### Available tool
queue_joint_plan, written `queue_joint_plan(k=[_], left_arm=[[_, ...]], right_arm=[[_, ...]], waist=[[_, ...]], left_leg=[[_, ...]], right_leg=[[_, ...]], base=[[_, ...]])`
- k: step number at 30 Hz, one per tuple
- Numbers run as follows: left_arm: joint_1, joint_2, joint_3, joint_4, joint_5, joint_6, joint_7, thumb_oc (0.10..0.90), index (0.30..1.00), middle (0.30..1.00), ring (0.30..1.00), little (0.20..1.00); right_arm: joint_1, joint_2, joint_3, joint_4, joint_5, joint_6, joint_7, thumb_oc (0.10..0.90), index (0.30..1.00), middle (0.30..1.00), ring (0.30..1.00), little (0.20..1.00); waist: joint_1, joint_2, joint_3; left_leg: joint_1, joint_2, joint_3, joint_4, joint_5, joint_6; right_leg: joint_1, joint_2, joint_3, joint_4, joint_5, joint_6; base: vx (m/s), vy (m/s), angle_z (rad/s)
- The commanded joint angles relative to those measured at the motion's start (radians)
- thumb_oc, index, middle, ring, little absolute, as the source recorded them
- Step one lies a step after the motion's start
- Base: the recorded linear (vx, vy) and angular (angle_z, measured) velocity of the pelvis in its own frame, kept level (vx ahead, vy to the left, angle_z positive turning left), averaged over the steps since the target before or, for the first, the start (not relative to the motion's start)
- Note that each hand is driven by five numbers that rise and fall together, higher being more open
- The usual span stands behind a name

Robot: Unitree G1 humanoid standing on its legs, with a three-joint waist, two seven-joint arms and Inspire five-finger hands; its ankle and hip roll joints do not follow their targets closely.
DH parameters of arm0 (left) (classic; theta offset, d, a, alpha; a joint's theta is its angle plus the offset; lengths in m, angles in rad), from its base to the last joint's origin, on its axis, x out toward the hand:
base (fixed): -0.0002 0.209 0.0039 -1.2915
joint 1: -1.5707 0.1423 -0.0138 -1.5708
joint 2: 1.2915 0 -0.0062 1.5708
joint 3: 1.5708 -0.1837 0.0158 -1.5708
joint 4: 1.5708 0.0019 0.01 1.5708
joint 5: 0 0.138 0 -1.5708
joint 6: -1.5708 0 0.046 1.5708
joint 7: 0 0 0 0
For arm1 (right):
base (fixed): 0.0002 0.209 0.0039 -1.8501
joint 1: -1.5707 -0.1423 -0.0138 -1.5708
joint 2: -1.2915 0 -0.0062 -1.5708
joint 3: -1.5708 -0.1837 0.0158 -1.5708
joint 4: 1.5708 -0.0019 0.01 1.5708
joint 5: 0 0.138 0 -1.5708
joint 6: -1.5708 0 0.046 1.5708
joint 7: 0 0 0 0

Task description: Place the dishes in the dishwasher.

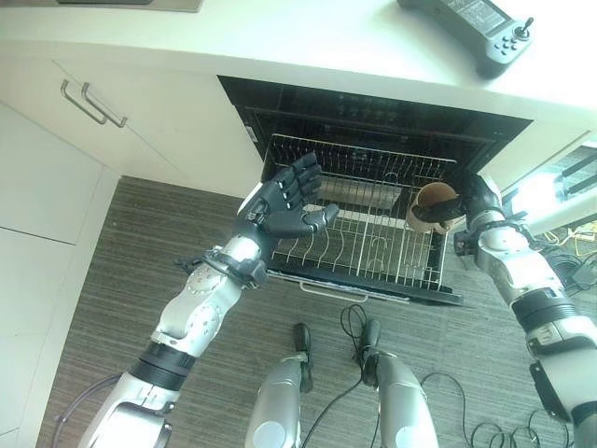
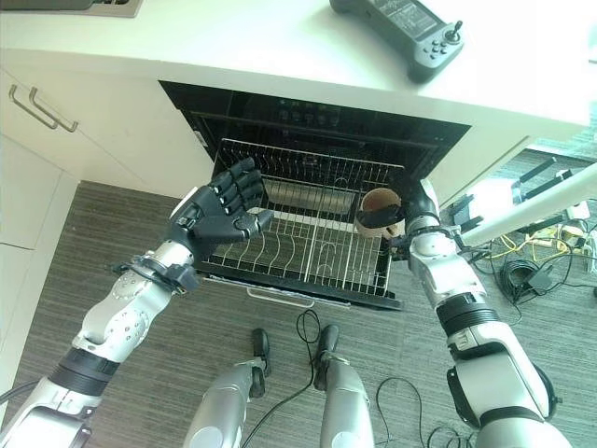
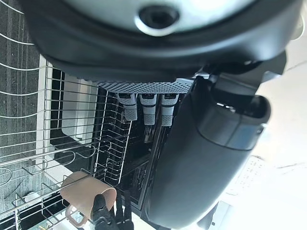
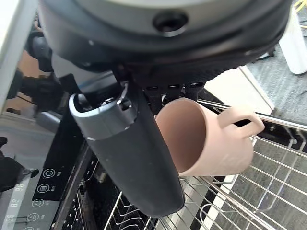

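Right wrist view shows the right hand (image 4: 129, 143) open around a tan mug (image 4: 201, 139), thumb along the outside and fingers at the rim, the mug standing upright with its handle pointing away from the palm. From the head camera, that mug (image 1: 435, 205) rests in the right end of the pulled-out wire rack (image 1: 359, 247). The left hand (image 1: 284, 205) hovers over the rack's left end, palm turned inward and down, fingers spread and straight, holding nothing. The rack juts from the open dishwasher (image 1: 373, 121) set under a white countertop (image 1: 280, 42). A dark handheld controller (image 1: 471, 28) lies on the countertop above the dishwasher's right side. White cabinet fronts with a metal handle (image 1: 93, 103) stand to the left.
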State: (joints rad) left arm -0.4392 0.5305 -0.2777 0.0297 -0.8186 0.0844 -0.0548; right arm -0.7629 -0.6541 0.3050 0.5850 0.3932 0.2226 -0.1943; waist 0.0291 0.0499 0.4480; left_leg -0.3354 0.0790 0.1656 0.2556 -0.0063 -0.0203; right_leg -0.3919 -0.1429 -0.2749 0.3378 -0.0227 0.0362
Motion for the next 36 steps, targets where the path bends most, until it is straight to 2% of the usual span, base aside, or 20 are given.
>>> queue_joint_plan(k=[1, 6, 7, 10, 14, 16, 18, 24, 25, 27, 31, 32, 33, 35, 36], left_arm=[[-0.001, 0.014, 0.017, -0.138, -0.011, -0.112, -0.025, 0.8, 0.9, 0.9, 0.9, 0.9], [0.035, 0.013, 0.034, -0.166, 0.0, -0.125, -0.011, 0.8, 0.9, 0.9, 0.9, 0.9], [0.055, 0.004, 0.043, -0.178, 0.013, -0.132, 0.0, 0.8, 0.9, 0.9, 0.9, 0.9], [0.085, -0.005, 0.063, -0.195, 0.033, -0.137, 0.009, 0.8, 0.9, 0.9, 0.9, 0.9], [0.115, -0.011, 0.086, -0.213, 0.048, -0.152, 0.019, 0.8, 0.9, 0.9, 0.9, 0.9], [0.148, -0.024, 0.106, -0.233, 0.065, -0.172, 0.025, 0.8, 0.9, 0.9, 0.9, 0.9], [0.19, -0.042, 0.126, -0.258, 0.085, -0.209, 0.019, 0.8, 0.9, 0.9, 0.9, 0.9], [0.316, -0.084, 0.215, -0.317, 0.136, -0.299, -0.012, 0.8, 0.9, 0.9, 0.9, 0.9], [0.341, -0.09, 0.251, -0.327, 0.145, -0.333, -0.001, 0.8, 0.9, 0.9, 0.9, 0.9], [0.367, -0.1, 0.293, -0.344, 0.173, -0.362, -0.006, 0.8, 0.9, 0.9, 0.9, 0.9], [0.407, -0.105, 0.343, -0.379, 0.184, -0.347, -0.06, 0.8, 0.9, 0.9, 0.9, 0.9], [0.425, -0.095, 0.342, -0.379, 0.168, -0.303, -0.087, 0.8, 0.9, 0.9, 0.9, 0.9], [0.427, -0.094, 0.342, -0.379, 0.165, -0.302, -0.09, 0.8, 0.9, 0.9, 0.9, 0.9], [0.443, -0.084, 0.345, -0.37, 0.176, -0.294, -0.091, 0.8, 0.9, 0.9, 0.9, 0.9], [0.44, -0.077, 0.345, -0.368, 0.181, -0.296, -0.082, 0.8, 0.9, 0.9, 0.9, 0.9]], right_arm=[[-0.066, -0.08, -0.009, -0.109, -0.038, -0.1, -0.038, 0.8, 0.9, 0.9, 0.9, 0.9], [-0.021, -0.082, -0.056, -0.246, -0.069, -0.107, -0.066, 0.8, 0.9, 0.9, 0.9, 0.9], [0.03, -0.064, -0.093, -0.345, -0.088, -0.093, -0.075, 0.8, 0.9, 0.9, 0.9, 0.9], [0.124, -0.032, -0.139, -0.466, -0.067, -0.096, -0.061, 0.8, 0.9, 0.9, 0.9, 0.9], [0.225, 0.016, -0.18, -0.55, -0.034, -0.116, -0.034, 0.8, 0.9, 0.9, 0.9, 0.9], [0.307, 0.057, -0.21, -0.61, 0.013, -0.135, -0.009, 0.8, 0.9, 0.9, 0.9, 0.9], [0.402, 0.102, -0.252, -0.673, 0.065, -0.194, 0.014, 0.8, 0.9, 0.9, 0.9, 0.9], [0.612, 0.168, -0.334, -0.807, 0.082, -0.252, 0.15, 0.8, 0.9, 0.9, 0.9, 0.9], [0.651, 0.185, -0.36, -0.835, 0.112, -0.277, 0.173, 0.8, 0.9, 0.9, 0.9, 0.9], [0.695, 0.212, -0.392, -0.88, 0.113, -0.322, 0.189, 0.8, 0.9, 0.9, 0.9, 0.9], [0.764, 0.244, -0.444, -0.957, 0.107, -0.377, 0.19, 0.8, 0.9, 0.9, 0.9, 0.9], [0.798, 0.255, -0.454, -0.993, 0.115, -0.397, 0.18, 0.8, 0.9, 0.9, 0.9, 0.9], [0.802, 0.256, -0.455, -0.996, 0.114, -0.399, 0.18, 0.8, 0.9, 0.9, 0.9, 0.9], [0.802, 0.265, -0.445, -1.007, 0.111, -0.399, 0.209, 0.8, 0.9, 0.9, 0.9, 0.9], [0.793, 0.262, -0.438, -1.005, 0.11, -0.396, 0.215, 0.8, 0.9, 0.9, 0.9, 0.9]], waist=[[-0.01, -0.003, -0.066], [-0.021, -0.005, -0.069], [-0.031, -0.009, -0.072], [-0.045, -0.016, -0.08], [-0.058, -0.024, -0.092], [-0.066, -0.031, -0.105], [-0.072, -0.037, -0.124], [-0.078, -0.053, -0.182], [-0.078, -0.06, -0.2], [-0.077, -0.066, -0.223], [-0.077, -0.076, -0.259], [-0.092, -0.076, -0.273], [-0.093, -0.075, -0.273], [-0.094, -0.06, -0.275], [-0.099, -0.052, -0.275]], left_leg=[[0.012, 0.051, -0.038, 0.044, -0.091, -0.066], [0.015, 0.053, -0.033, 0.044, -0.094, -0.065], [0.019, 0.053, -0.03, 0.044, -0.097, -0.063], [0.026, 0.057, -0.022, 0.044, -0.1, -0.06], [0.036, 0.063, -0.011, 0.044, -0.101, -0.059], [0.048, 0.068, -0.002, 0.044, -0.102, -0.059], [0.061, 0.072, 0.006, 0.044, -0.105, -0.059], [0.101, 0.073, 0.02, 0.044, -0.113, -0.056], [0.115, 0.068, 0.024, 0.044, -0.12, -0.053], [0.137, 0.054, 0.025, 0.044, -0.134, -0.043], [0.173, 0.015, 0.028, 0.044, -0.166, -0.014], [0.19, -0.008, 0.019, 0.044, -0.183, 0.005], [0.192, -0.009, 0.018, 0.044, -0.183, 0.006], [0.22, 0.001, 0.041, 0.044, -0.196, 0.017], [0.221, 0.006, 0.045, 0.044, -0.191, 0.021]], right_leg=[[0.068, -0.058, 0.049, -0.038, -0.049, 0.059], [0.069, -0.053, 0.055, -0.038, -0.049, 0.06], [0.07, -0.05, 0.059, -0.038, -0.051, 0.059], [0.074, -0.046, 0.062, -0.038, -0.053, 0.059], [0.082, -0.042, 0.062, -0.038, -0.057, 0.057], [0.092, -0.039, 0.062, -0.038, -0.061, 0.055], [0.107, -0.036, 0.06, -0.038, -0.066, 0.055], [0.146, -0.039, 0.061, -0.038, -0.071, 0.063], [0.16, -0.044, 0.062, -0.038, -0.071, 0.069], [0.178, -0.057, 0.068, -0.038, -0.067, 0.086], [0.211, -0.088, 0.086, -0.038, -0.045, 0.125], [0.233, -0.092, 0.109, -0.038, 0.013, 0.135], [0.234, -0.091, 0.11, -0.038, 0.018, 0.136], [0.278, -0.075, 0.046, -0.038, 0.068, 0.142], [0.281, -0.046, 0.038, -0.038, 0.069, 0.137]], base=[[0.0, 0.0, 0.0], [0.0, 0.0, 0.0], [0.0, 0.0, 0.0], [0.0, 0.003, -0.01], [0.02, 0.006, -0.03], [0.06, 0.013, -0.01], [0.09, 0.017, -0.06], [0.13, 0.042, -0.03], [0.14, 0.106, -0.04], [0.19, 0.18, -0.02], [0.22, 0.242, 0.01], [0.17, 0.22, -0.08], [0.18, 0.235, -0.15], [0.11, 0.187, -0.14], [0.07, 0.15, -0.4]])
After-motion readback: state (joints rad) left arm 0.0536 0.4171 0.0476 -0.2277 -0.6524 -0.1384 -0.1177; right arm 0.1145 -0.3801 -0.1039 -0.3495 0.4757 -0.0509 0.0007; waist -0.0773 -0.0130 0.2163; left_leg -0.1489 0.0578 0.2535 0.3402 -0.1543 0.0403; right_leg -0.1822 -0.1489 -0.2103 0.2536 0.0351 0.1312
